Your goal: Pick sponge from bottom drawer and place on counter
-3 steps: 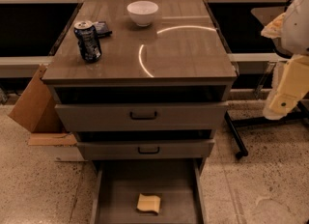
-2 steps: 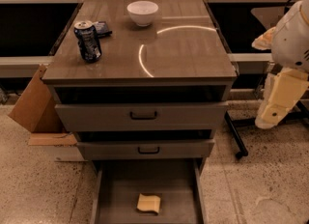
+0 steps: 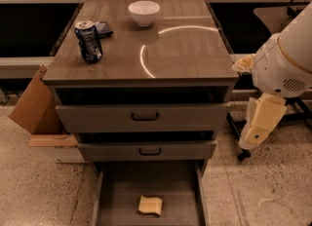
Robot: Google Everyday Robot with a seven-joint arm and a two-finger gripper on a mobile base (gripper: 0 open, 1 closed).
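The arm has swung in from the right edge of the scene and dropped lower than it was a second ago, and its cream-coloured tool [image 3: 254, 131] now hangs to the right of the cabinet, level with the two upper drawers [image 3: 97, 119] and well apart from everything it must handle. The tool is wide apart. The sponge [image 3: 149, 205] has not shifted: it lies on the floor of the open bottom drawer [image 3: 119, 198], near its middle, one edge curled up, untouched.

On the table [image 3: 190, 57] above, a drinks can [image 3: 88, 41] stands at the left and a white bowl [image 3: 144, 12] at the far side; a cardboard box [image 3: 30, 105] leans on the floor to the left.

We judge the reach into the drawer has hardly begun. The risks we see from here:
- The upper drawer fronts overhang the far part of the tray, so a steep descent could knock the arm against them.
- The sponge is thin and soft, so a shallow bite may only fold its curled edge, and a deep one could jam the tool on the drawer floor.
- A careless set-down could nudge the can or the bowl.
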